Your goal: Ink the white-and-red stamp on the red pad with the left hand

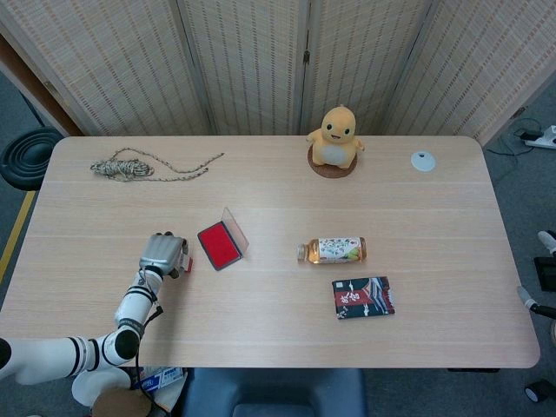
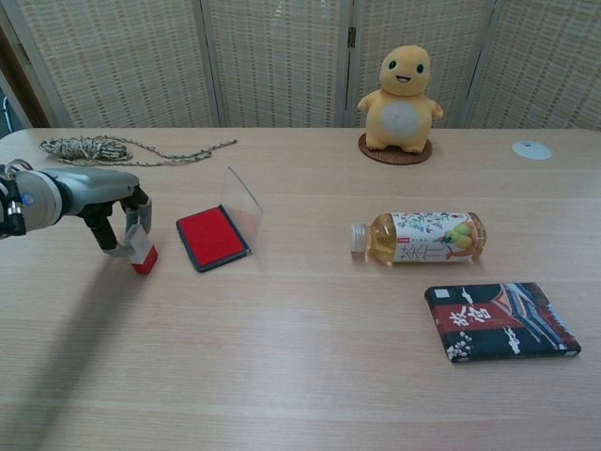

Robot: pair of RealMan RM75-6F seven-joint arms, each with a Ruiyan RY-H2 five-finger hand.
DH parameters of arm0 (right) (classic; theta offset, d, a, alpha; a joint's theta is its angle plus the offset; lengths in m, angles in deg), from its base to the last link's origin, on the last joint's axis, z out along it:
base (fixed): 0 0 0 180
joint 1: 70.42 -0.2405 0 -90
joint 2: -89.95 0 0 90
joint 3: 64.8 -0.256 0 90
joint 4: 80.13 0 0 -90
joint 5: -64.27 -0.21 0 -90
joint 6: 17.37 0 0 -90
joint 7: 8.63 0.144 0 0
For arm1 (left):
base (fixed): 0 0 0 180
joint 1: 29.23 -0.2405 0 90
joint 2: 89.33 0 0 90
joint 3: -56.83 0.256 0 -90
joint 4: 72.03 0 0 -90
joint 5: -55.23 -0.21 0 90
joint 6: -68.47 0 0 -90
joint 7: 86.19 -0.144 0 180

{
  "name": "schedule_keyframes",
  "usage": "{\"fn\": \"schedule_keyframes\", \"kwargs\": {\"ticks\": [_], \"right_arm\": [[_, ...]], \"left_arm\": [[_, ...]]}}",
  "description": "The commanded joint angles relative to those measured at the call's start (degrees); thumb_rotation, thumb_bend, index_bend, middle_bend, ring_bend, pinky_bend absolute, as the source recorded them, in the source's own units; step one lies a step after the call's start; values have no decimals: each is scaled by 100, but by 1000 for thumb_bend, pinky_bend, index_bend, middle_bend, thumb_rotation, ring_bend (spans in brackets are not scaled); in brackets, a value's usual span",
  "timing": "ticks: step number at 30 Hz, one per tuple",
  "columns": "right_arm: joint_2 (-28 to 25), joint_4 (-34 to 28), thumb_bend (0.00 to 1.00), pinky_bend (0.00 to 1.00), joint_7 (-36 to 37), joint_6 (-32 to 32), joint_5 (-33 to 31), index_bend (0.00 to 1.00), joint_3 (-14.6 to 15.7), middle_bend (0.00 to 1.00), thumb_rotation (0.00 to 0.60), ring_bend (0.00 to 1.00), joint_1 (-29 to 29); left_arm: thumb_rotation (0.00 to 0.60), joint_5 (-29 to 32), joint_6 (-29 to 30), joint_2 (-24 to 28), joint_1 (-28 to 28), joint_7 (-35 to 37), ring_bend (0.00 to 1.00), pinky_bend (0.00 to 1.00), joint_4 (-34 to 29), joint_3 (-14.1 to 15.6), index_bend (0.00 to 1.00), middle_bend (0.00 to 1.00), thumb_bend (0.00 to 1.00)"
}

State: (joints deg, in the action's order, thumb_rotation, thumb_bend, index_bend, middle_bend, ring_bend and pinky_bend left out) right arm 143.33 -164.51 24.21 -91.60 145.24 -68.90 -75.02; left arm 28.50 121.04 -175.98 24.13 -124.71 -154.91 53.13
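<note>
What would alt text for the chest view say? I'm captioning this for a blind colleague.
At the left of a wooden table, the left robot hand holds a white-and-red stamp low beside an open red ink pad. Further right lie a tea bottle and a dark patterned packet; a yellow plush toy and a coiled rope sit behind.
</note>
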Motion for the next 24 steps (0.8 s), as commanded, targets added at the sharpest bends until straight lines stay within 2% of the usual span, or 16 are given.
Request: {"fn": "schedule_keyframes", "kwargs": {"ticks": [1,6,14,19,24], "right_arm": [[-3,-11,307,0,-6,-17,11,0,2,0,600,0,8],[-6,-42,308,0,-49,-70,33,0,8,0,600,0,29],[-5,-109,308,0,-154,-141,42,0,9,0,600,0,59],[0,-123,308,0,-196,-170,72,0,15,0,600,0,62],[13,-132,309,0,-269,-183,93,0,25,0,600,0,62]], "left_arm": [[600,-10,10,0,-13,7,203,253,-6,1,408,437,307],[600,-6,-48,26,-48,45,198,253,-19,11,343,367,307],[600,-124,84,126,-136,117,120,253,-188,14,180,180,307],[600,-337,786,441,-236,-56,98,253,-941,-8,151,153,307],[600,-852,1907,926,-529,-280,69,253,-2078,78,120,113,307]]}}
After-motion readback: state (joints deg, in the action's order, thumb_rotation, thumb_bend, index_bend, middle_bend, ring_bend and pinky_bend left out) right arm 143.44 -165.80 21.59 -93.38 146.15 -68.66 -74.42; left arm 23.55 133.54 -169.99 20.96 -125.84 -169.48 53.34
